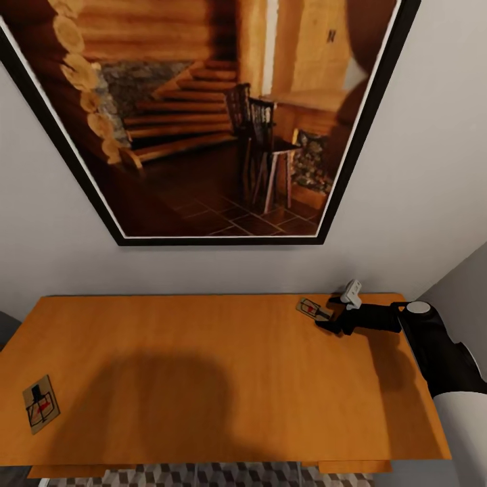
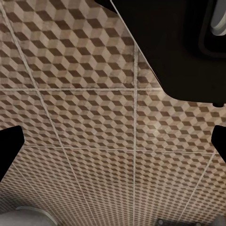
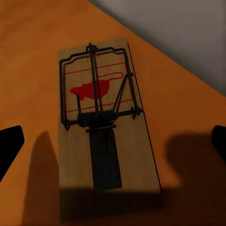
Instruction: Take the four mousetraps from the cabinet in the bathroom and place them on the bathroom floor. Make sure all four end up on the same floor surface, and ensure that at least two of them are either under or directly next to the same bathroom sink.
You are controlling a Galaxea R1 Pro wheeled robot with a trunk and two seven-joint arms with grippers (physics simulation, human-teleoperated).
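Note:
One mousetrap [image 1: 313, 309] lies flat at the back right of the orange-brown cabinet top [image 1: 203, 352]. My right gripper [image 1: 327, 313] hovers right beside it, open. In the right wrist view the same mousetrap [image 3: 101, 117], with its wire and red mark, lies between the two spread fingertips [image 3: 10, 141], untouched. A second mousetrap [image 1: 40, 404] rests near the cabinet's front left corner. My left gripper [image 2: 113, 143] is open and holds nothing, hanging over the cube-patterned bathroom floor [image 2: 84, 113].
A large framed picture [image 1: 203, 115] hangs on the white wall behind the cabinet. A strip of patterned floor [image 1: 203, 473] shows below the cabinet's front edge. A grey wall closes in at the right [image 1: 460, 284]. A dark part of the robot [image 2: 179, 42] hangs over the tiles.

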